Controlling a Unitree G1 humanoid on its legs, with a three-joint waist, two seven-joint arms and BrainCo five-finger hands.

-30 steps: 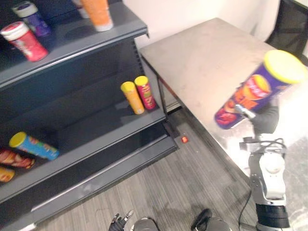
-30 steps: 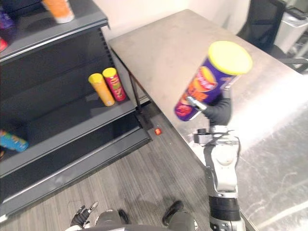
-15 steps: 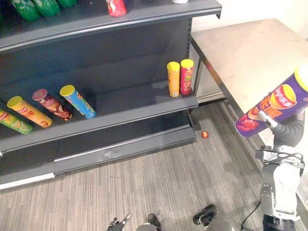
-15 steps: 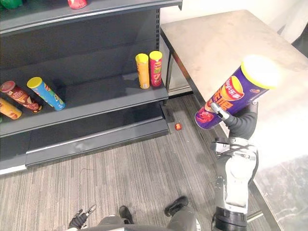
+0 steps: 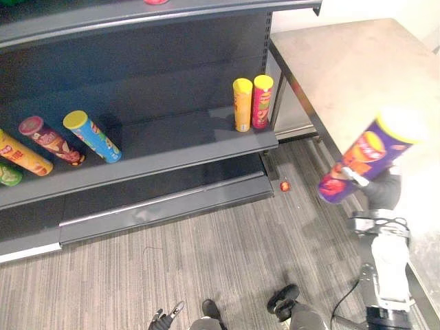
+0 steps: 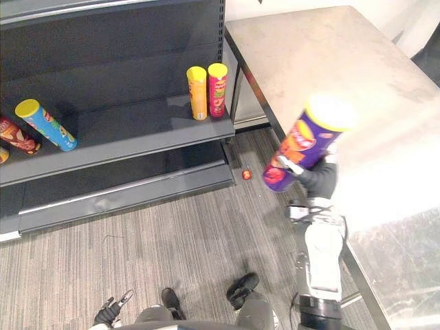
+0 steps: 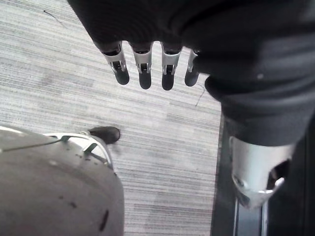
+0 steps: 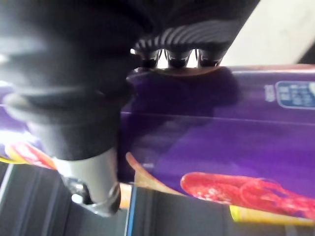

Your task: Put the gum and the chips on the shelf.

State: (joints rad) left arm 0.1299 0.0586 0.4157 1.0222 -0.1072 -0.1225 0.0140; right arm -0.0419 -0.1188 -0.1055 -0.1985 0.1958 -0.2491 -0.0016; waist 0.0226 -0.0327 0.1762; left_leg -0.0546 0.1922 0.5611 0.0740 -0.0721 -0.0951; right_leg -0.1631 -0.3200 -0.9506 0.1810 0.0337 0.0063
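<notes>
Since the earlier frame the chips can (image 6: 302,144) has swung nearer the shelf (image 6: 137,134). Fingers (image 8: 170,58) of the right hand (image 6: 317,180) clamp its purple wall, holding it tilted above the floor beside the worktop (image 6: 323,62). Carrying is in hand; next it likely needs a reach across to bare shelf board. The left hand (image 7: 142,69) hangs low, fingers relaxed.

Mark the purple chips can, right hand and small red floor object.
purple chips can (image 6: 300,146): right eye view, mid-body.
right hand (image 6: 316,179): right eye view, dark cover.
small red object (image 6: 247,174): right eye view, centre.
</notes>
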